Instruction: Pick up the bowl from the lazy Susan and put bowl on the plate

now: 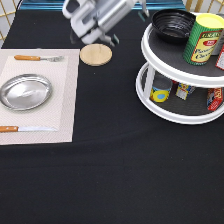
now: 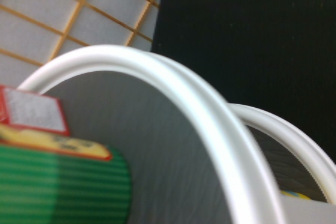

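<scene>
**Inspector:** State of the worktop (image 1: 115, 175)?

**Assistant:** It is covered in black cloth. A pale placemat (image 1: 40, 95) lies at the exterior view's left, carrying the plate (image 1: 25, 92), with a fork (image 1: 37, 58) on its far side and a knife (image 1: 22, 129) on its near side. A round wooden coaster (image 1: 95, 54) sits just beside the mat's far right corner.

**Inspector:** The lazy Susan (image 1: 175, 107)?

**Assistant:** At the right. The bowl (image 1: 172, 24) rests on its upper tier, beside a green and yellow can (image 1: 204, 39). A smaller tin and some small boxes stand on the lower tier. The wrist view shows the white rim (image 2: 187, 110) close up, the grey shelf and a green label.

**Inspector:** The claw (image 1: 102, 39)?

**Assistant:** Above the coaster at the far edge, well apart from the bowl and holding nothing. It stands wide open.

**Inspector:** The room?

**Assistant:** A tiled surface with orange lines shows at the far left corner (image 1: 6, 20).
</scene>
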Controlling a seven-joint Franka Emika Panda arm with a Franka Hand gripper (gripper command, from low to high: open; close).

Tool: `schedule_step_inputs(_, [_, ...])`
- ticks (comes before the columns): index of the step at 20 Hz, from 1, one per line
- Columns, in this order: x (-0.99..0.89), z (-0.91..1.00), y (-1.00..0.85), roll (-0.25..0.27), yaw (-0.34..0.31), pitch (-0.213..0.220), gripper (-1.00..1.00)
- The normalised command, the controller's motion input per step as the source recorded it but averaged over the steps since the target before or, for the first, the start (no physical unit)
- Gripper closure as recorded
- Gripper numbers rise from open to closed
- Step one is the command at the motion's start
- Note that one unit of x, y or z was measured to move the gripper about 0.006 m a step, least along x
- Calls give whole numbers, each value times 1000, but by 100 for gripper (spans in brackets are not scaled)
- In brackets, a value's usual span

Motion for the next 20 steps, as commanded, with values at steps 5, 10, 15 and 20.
schedule_step_inputs(5, [-933,200,402,-200,0,-55,-100])
schedule_step_inputs(10, [-679,9,598,-214,-13,28,-100])
schedule_step_inputs(15, [-235,10,711,-190,-47,119,-100])
schedule_step_inputs(20, [0,-21,402,-122,-101,161,-100])
